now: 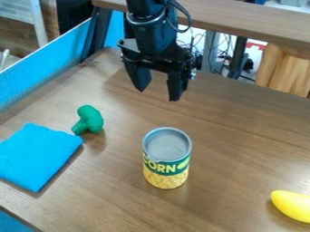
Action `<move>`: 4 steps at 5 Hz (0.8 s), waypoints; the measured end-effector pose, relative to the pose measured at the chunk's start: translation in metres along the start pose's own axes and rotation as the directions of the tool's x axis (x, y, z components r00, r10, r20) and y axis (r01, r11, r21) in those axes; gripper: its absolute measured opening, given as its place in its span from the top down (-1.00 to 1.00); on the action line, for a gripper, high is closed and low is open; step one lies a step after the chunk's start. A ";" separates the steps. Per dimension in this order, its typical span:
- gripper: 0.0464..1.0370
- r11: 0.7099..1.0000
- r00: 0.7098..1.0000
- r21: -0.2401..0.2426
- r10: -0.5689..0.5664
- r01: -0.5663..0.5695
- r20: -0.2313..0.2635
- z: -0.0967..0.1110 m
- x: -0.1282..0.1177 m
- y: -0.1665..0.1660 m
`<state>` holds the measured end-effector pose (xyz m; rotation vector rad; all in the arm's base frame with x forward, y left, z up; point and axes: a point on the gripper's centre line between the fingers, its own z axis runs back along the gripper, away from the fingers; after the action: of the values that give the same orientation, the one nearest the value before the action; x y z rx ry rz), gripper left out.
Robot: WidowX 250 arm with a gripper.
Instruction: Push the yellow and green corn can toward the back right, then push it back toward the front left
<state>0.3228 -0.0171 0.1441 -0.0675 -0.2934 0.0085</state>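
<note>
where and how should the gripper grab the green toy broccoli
Probably by the stem of the broccoli, just below its bulging head, from straight above, one finger each side. It lies on its side and narrows there, while the stem's far end sits close to the flat blue cloth.

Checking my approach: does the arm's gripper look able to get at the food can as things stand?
Probably yes. The gripper hangs open and empty, nothing visible stands between it and the upright food can, and the toy broccoli sits off to the side.
</note>
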 end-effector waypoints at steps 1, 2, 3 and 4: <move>-0.93 1.000 0.999 0.003 0.000 0.000 -0.035 -0.009 -0.005 0.001; -0.93 0.999 0.998 0.001 -0.039 0.039 -0.046 -0.003 -0.014 0.001; -0.93 0.998 0.998 0.013 -0.063 0.063 -0.012 0.015 -0.022 0.001; -0.93 0.992 0.992 0.025 -0.127 0.127 -0.002 0.026 -0.040 -0.017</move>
<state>0.2774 -0.0327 0.1582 -0.0234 -0.2969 -0.1144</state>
